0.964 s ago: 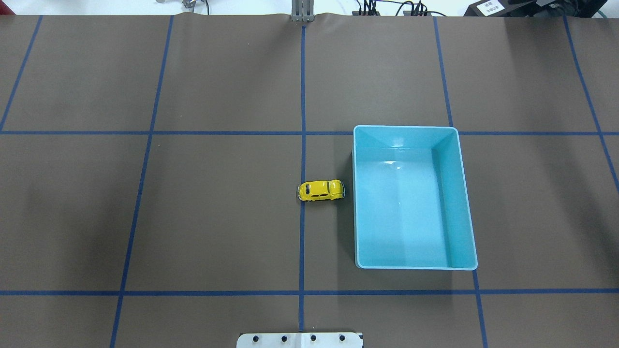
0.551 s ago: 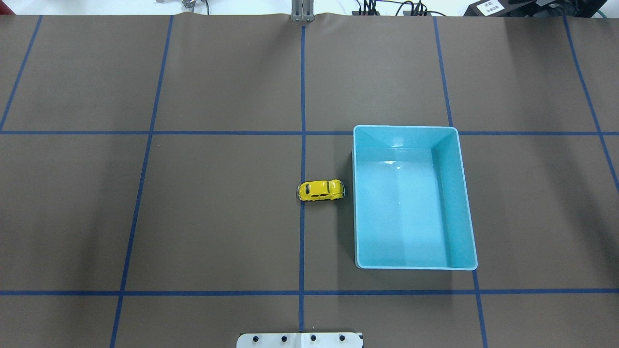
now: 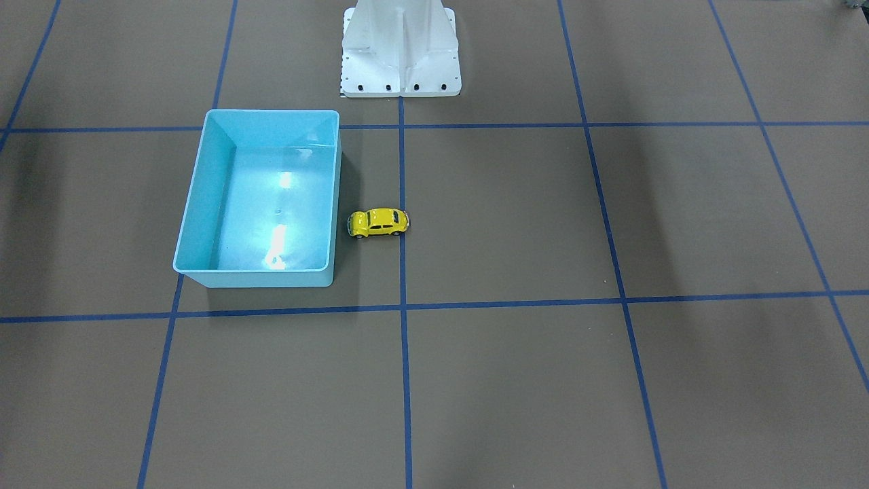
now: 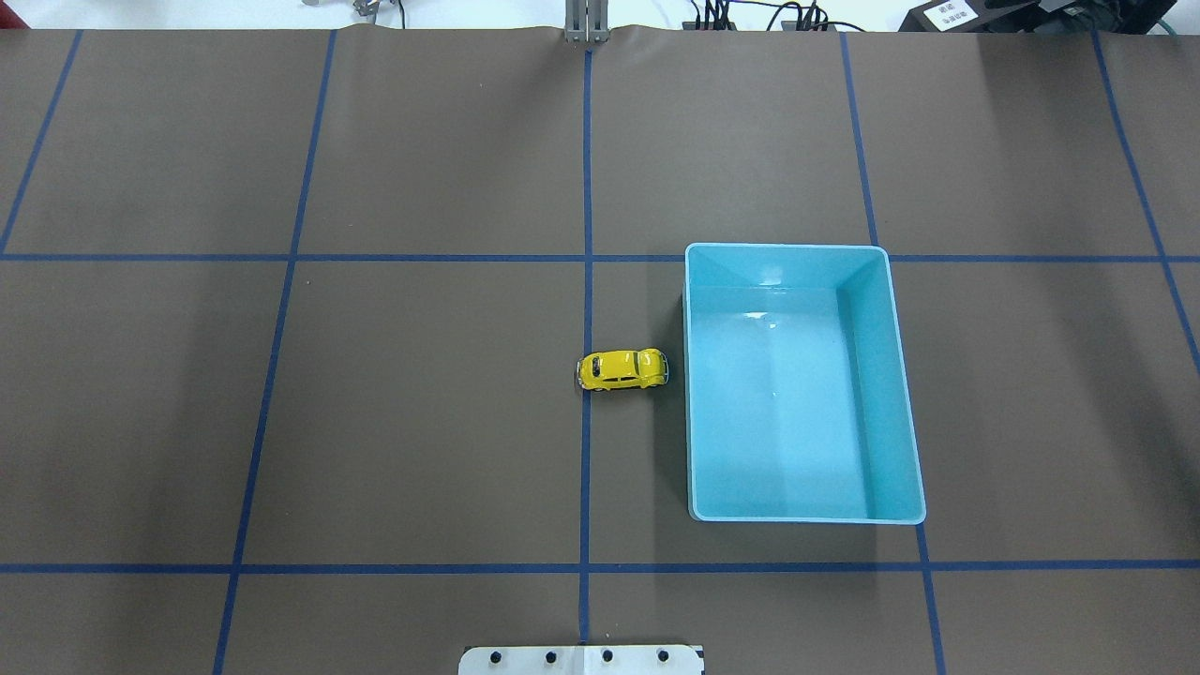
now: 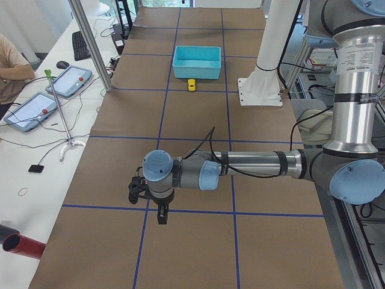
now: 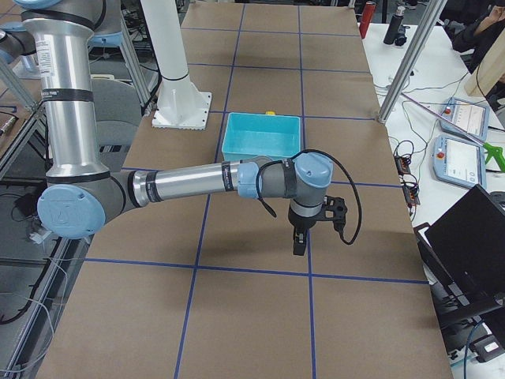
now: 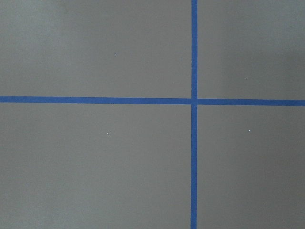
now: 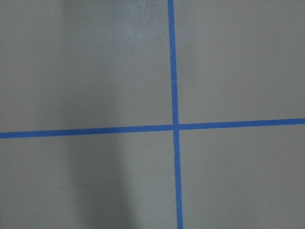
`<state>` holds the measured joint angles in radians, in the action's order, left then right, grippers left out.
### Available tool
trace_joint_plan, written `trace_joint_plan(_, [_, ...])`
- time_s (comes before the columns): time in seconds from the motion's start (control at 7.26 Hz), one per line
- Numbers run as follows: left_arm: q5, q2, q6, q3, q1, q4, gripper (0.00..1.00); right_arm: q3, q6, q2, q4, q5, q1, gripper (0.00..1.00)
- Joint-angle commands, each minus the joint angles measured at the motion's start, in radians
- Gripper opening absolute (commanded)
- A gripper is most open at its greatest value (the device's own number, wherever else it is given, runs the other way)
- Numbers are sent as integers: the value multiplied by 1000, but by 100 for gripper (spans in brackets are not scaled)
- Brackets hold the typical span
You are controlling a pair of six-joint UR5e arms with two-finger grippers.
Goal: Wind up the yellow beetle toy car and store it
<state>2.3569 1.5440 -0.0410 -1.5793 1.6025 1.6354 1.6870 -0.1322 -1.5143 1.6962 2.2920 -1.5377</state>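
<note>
The yellow beetle toy car (image 4: 622, 369) stands on its wheels on the brown table, just left of the light-blue bin (image 4: 878, 375) in the overhead view, a small gap apart. It also shows in the front-facing view (image 3: 378, 222) beside the bin (image 3: 271, 112). The bin holds nothing. My left gripper (image 5: 161, 215) hangs over the table's left end, far from the car (image 5: 191, 85). My right gripper (image 6: 298, 243) hangs over the right end, past the bin (image 6: 260, 134). I cannot tell whether either is open. Both wrist views show only brown mat and blue tape.
Blue tape lines grid the brown mat. The white robot base (image 3: 400, 47) stands at the near edge behind the car. Metal posts (image 5: 90, 42), tablets and cables line the operators' side, and a person sits at the far left edge.
</note>
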Motion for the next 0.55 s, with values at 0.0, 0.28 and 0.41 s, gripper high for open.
trace_joint_plan(0.0, [-1, -10, 0, -4, 2, 0, 100, -6, 2, -23, -1, -2, -1, 100])
trace_joint_plan(0.28, [-1, -12, 0, 1, 2, 0, 100, -24, 0, -20, -1, 0, 1, 100])
trace_joint_plan(0.41, [-1, -12, 0, 2, 2, 0, 100, -26, 2, -15, -1, 4, 1, 100])
